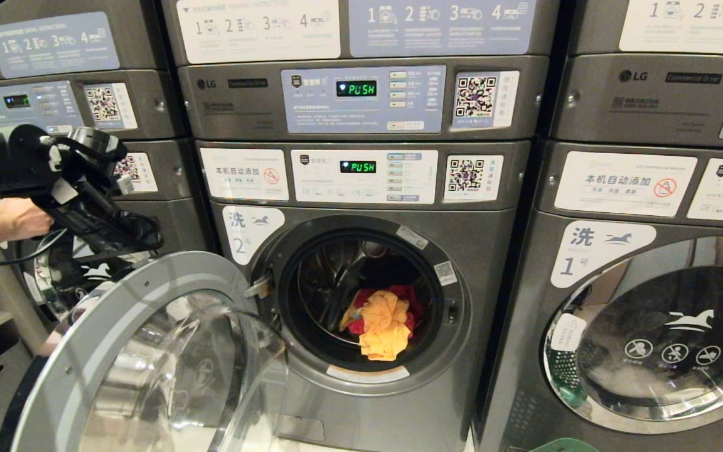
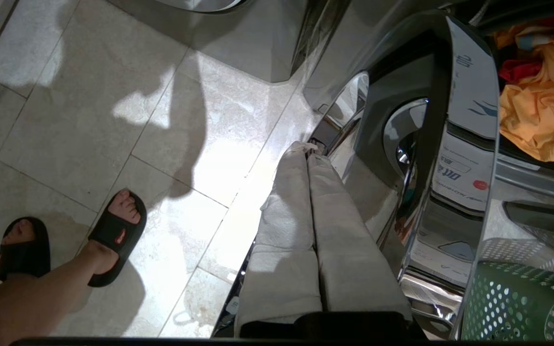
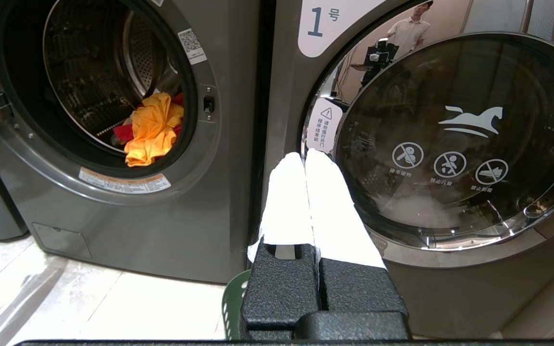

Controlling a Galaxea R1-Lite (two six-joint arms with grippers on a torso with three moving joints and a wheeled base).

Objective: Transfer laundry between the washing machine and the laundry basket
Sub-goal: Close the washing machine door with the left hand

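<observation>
The washing machine (image 1: 493, 282) marked 2 stands in the middle with its round door (image 1: 148, 351) swung open to the left. An orange cloth (image 1: 383, 326) lies at the drum's front lip over a red cloth (image 1: 408, 295). The left arm (image 1: 85, 188) hangs at the far left above the door. My left gripper (image 2: 306, 146) is shut and empty, pointing down at the floor beside the door's chrome rim (image 2: 469, 96). My right gripper (image 3: 304, 156) is shut and empty, low between machines 2 and 1. The green laundry basket (image 2: 522, 302) sits on the floor below it.
A person's hand (image 1: 19, 216) rests on the left arm, and feet in black slippers (image 2: 116, 230) stand on the tiled floor (image 2: 89, 96). Machine 1 (image 1: 650, 339) on the right has its door closed. Another machine (image 1: 154, 163) stands behind the left arm.
</observation>
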